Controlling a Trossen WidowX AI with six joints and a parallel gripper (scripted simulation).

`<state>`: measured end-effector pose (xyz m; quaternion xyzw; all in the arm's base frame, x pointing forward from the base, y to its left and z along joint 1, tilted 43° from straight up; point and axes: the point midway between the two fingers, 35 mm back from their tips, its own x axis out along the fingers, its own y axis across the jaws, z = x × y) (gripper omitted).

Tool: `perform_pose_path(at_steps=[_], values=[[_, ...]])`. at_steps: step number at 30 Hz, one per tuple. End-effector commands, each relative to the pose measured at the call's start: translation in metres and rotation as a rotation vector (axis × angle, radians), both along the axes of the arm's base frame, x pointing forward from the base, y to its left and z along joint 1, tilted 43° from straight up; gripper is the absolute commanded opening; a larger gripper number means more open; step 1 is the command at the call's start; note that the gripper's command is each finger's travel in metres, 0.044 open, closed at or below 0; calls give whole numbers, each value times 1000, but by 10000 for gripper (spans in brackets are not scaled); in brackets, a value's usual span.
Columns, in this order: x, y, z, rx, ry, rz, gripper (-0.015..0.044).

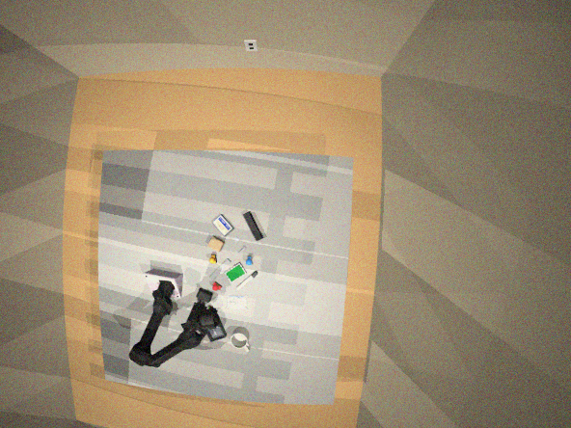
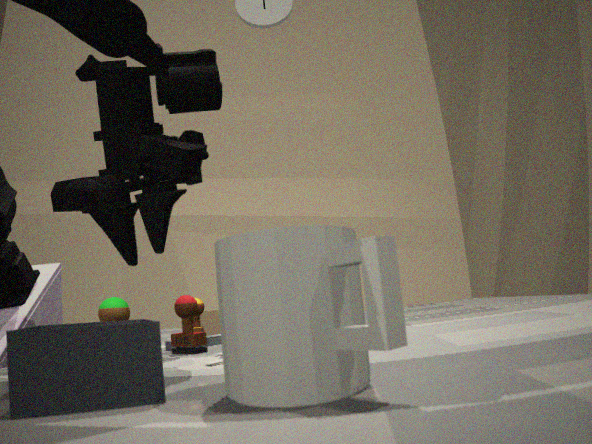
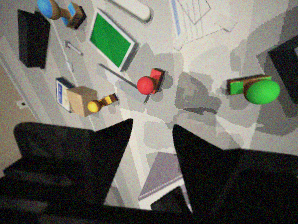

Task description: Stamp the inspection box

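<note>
My gripper (image 2: 145, 257) (image 3: 153, 125) is open about halfway, with nothing between its fingers, high above the bench. A green-knobbed stamp (image 2: 114, 309) (image 3: 262, 92) stands right of the fingers in the wrist view; the arm hides it in the top view. A red-knobbed stamp (image 1: 217, 286) (image 2: 186, 306) (image 3: 146, 85) stands ahead of the fingertips. Blue-knobbed (image 1: 249, 260) (image 3: 48, 9) and yellow-knobbed (image 1: 213, 258) (image 3: 93, 106) stamps stand farther off. The green ink pad (image 1: 235, 273) (image 3: 111, 40) lies open. The white card (image 1: 237, 303) (image 3: 186, 30) shows faint lines. No stamp's wording is readable.
A mug (image 1: 239, 340) (image 2: 295, 320) stands beside a dark open box (image 1: 216, 332) (image 2: 85, 370). A pale slanted box (image 1: 169, 280) (image 3: 162, 175) is near the arm. A marker (image 1: 247, 280) (image 3: 132, 9), tan block (image 1: 215, 243) (image 3: 82, 100) and black bar (image 1: 254, 226) (image 3: 34, 40) lie around.
</note>
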<state>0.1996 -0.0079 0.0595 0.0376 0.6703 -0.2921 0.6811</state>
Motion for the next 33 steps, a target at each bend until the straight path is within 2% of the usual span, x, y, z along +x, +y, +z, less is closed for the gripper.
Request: perform_pose_path(at_steps=[1,12,33], values=[[-4,-67,46,-298,187,296,217],[-1,-78,54,-347,237,344,217],[-1,-100,29,-343,235,345,217]])
